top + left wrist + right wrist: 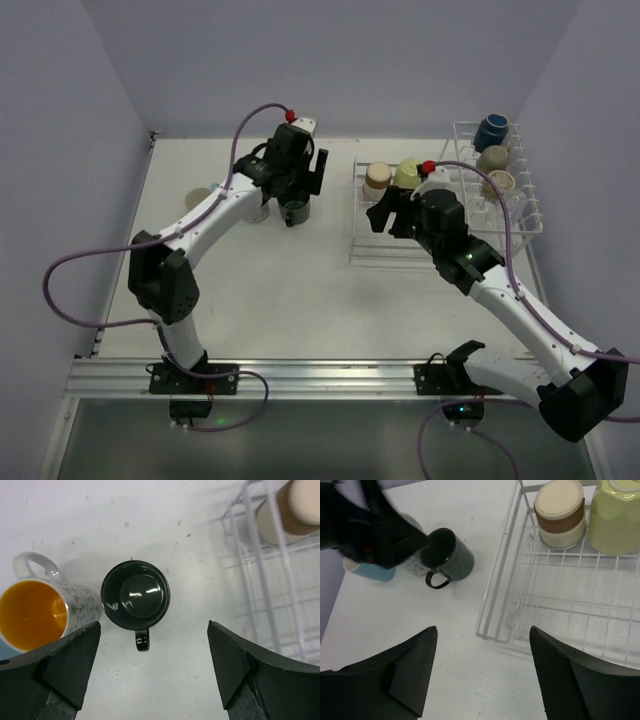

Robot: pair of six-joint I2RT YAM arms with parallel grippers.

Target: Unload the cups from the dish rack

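Where the cups sit: three stand out on the tabletop, the others are in the dish rack.
Tabletop cups: the black mug is upright and empty. The white patterned mug has an orange inside, is upright and empty, and stands just beside the black one. The light blue cup is on the patterned mug's other side; cannot tell if they touch.
Rack, flat low section: the beige-brown cup and pale green cup sit side by side at the far end, and both look mouth-down. The rest of the grid is bare wire.
Rack, upright basket: the navy cup is at the far end, lying tilted. Two pale beige cups sit in a row nearer. Anything else in there is too small to tell.
In the way: the rack's left rim lies between the racked cups and the tabletop cups. The left arm hangs over the tabletop group and hides part of the patterned mug from above and from the right wrist.
Left hand: fingers spread wide, right above the black mug with one finger to each side of it. No contact seen, and it holds nothing.
Right hand: fingers spread wide and empty, over the near left corner of the flat section. It is well short of the two cups at the far end.
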